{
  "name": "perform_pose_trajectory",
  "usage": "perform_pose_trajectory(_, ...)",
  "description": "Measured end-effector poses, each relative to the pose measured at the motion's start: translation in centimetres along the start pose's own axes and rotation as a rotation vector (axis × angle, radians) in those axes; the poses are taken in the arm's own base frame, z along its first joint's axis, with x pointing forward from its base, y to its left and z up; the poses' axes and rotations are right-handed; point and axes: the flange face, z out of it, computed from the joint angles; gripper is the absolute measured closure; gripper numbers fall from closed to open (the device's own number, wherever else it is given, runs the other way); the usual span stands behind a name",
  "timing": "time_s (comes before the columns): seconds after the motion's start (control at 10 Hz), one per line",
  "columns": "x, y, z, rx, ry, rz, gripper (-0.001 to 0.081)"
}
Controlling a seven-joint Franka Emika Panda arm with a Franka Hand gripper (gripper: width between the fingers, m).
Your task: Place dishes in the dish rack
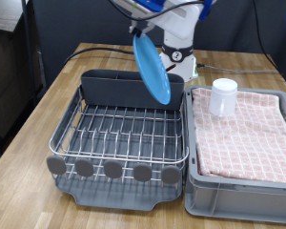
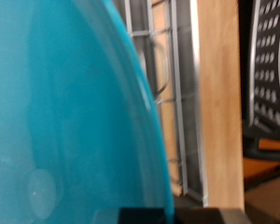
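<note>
The bright-blue plate (image 1: 153, 69) hangs on edge, tilted, in the air over the back right part of the dish rack (image 1: 119, 134). My gripper (image 1: 140, 31) is shut on the plate's upper rim. In the wrist view the plate (image 2: 65, 112) fills most of the picture, with the rack's silver wires (image 2: 168, 84) beyond it. The small white cup (image 1: 224, 95) stands on the pink checked cloth at the exterior view's right. The wooden spoon is out of view.
The rack has a dark grey utensil box (image 1: 114, 86) at its back and round grey discs (image 1: 114, 169) along its front edge. A grey bin (image 1: 240, 186) with pink checked cloth (image 1: 243, 134) sits right of the rack. Both stand on a wooden table (image 1: 38, 114).
</note>
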Motion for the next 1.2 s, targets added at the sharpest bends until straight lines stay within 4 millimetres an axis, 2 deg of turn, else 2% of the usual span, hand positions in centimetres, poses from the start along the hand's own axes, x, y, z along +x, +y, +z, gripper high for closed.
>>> perform_pose_trajectory(0.5, 1.4, 0.7, 0.6, -0.032, 0.100, -0.057, 0.0790)
perform_pose_trajectory(0.9, 4.7, 2.6, 2.3, -0.067, 0.184, -0.123, 0.0790)
perform_pose_trajectory(1.2, 7.1, 3.2, 3.4, -0.107, 0.227, -0.164, 0.0790)
